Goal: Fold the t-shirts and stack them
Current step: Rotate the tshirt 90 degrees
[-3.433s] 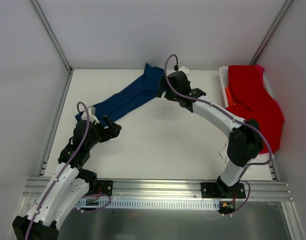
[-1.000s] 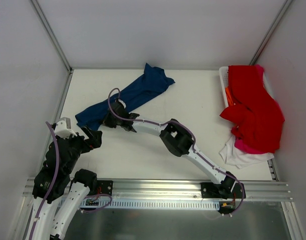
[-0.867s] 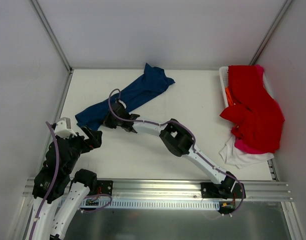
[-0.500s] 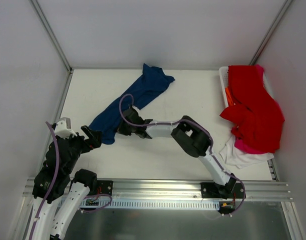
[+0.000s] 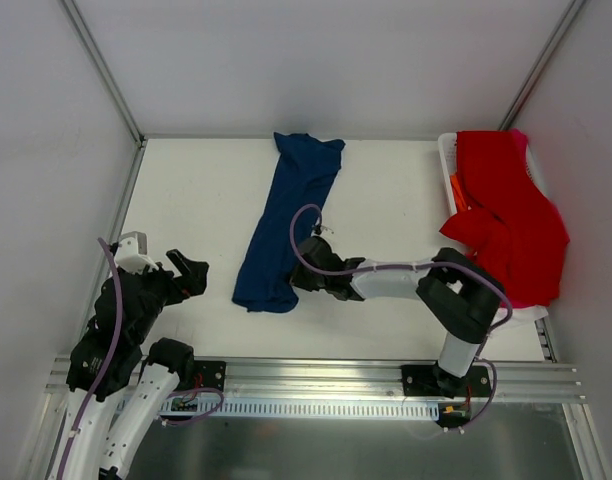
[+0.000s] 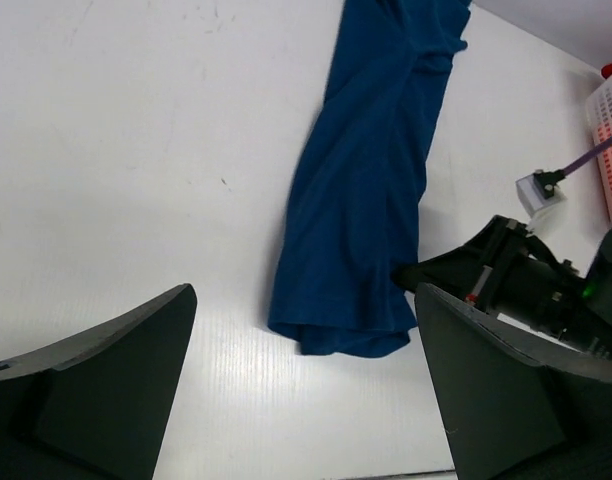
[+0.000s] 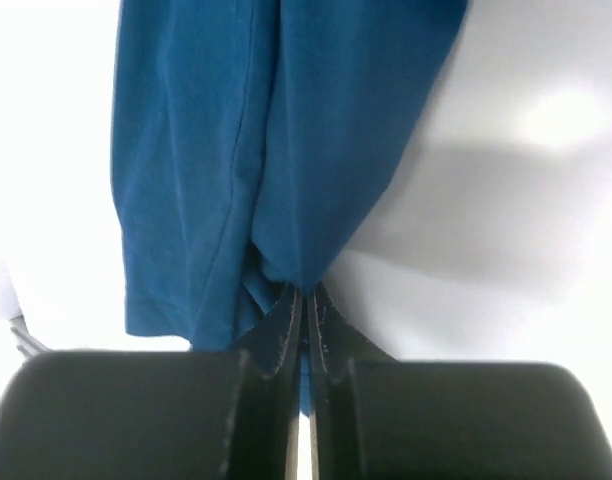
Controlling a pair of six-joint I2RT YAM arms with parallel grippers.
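Barely visible, navy t-shirt (image 5: 286, 215) edge between pressed-together right fingers (image 7: 276, 345); left fingers (image 6: 106, 370) apart.

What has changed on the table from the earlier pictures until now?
The right gripper came down to the navy t-shirt, pinched its near end and dragged it rightward; the shirt now lies nearly straight, far to near. The left gripper rose and pulled back, open. The red t-shirt and the basket stayed.
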